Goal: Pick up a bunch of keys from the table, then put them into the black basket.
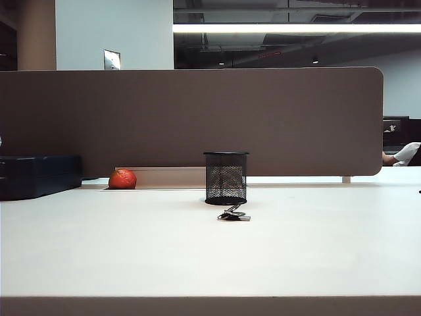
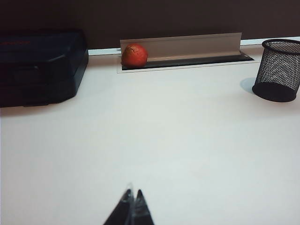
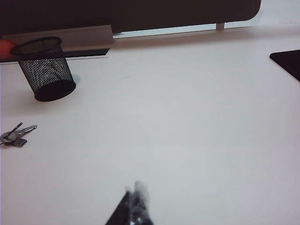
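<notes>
Keys (image 1: 233,214) beside black basket (image 1: 225,178); claws closed.

**Open table in front, clutter along the far edge**

The table (image 1: 197,263) lies bare across its near and middle stretch, with free passage from both sides. The basket (image 1: 225,178) stands upright at centre, its mouth unobstructed from above; the keys (image 1: 233,214) lie just in front of it, with open surface on their near, left and right sides. Far left, a dark box (image 1: 39,174) blocks the corner. An orange ball (image 1: 122,179) sits in the far slot. The partition (image 1: 191,122) walls off the far side. Both the left gripper (image 2: 132,206) and the right gripper (image 3: 136,206), jaws together, hover over bare near table.
</notes>
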Available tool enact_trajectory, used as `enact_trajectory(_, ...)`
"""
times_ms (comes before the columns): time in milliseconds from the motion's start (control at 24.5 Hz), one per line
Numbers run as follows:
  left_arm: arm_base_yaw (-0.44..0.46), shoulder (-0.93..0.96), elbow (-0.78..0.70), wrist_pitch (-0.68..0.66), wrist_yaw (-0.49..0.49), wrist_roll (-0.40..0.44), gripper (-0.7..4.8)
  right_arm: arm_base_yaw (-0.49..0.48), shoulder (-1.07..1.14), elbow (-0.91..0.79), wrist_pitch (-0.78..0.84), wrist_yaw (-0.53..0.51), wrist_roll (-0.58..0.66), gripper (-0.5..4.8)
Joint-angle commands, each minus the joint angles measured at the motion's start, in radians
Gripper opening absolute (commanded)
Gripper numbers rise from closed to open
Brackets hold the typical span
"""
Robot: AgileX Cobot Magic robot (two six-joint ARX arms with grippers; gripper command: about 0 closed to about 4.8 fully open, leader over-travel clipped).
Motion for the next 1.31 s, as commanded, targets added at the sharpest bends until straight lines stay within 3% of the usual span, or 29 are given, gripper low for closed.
enact_trajectory(41, 0.0, 0.001, 0.002, 0.013, 0.0, -0.003, -0.05, 0.0, -0.003, 0.005, 0.017, -0.005, 0.001, -0.09)
enact_trajectory(327, 0.0, 0.001, 0.003, 0.014, 0.0, -0.003, -0.05, 0.002, -0.003, 0.005, 0.018, -0.005, 0.001, -0.09)
enact_trajectory(491, 0.0, 0.001, 0.004, 0.032, 0.002, -0.003, -0.05, 0.002, -0.003, 0.014, 0.016, -0.03, 0.085, -0.09)
enact_trajectory(654, 0.0, 0.001, 0.006, 0.032, 0.057, -0.003, -0.05, 0.002, -0.003, 0.048, 0.006, -0.085, 0.103, -0.09)
enact_trajectory(1063, -0.001, 0.001, 0.07, 0.033, 0.112, -0.003, -0.05, 0.002, -0.002, 0.202, -0.163, -0.11, 0.233, -0.09)
enact_trajectory(1309, -0.001, 0.001, 0.101, 0.033, 0.196, -0.004, -0.05, 0.002, 0.014, 0.278, -0.175, -0.14, 0.267, -0.09)
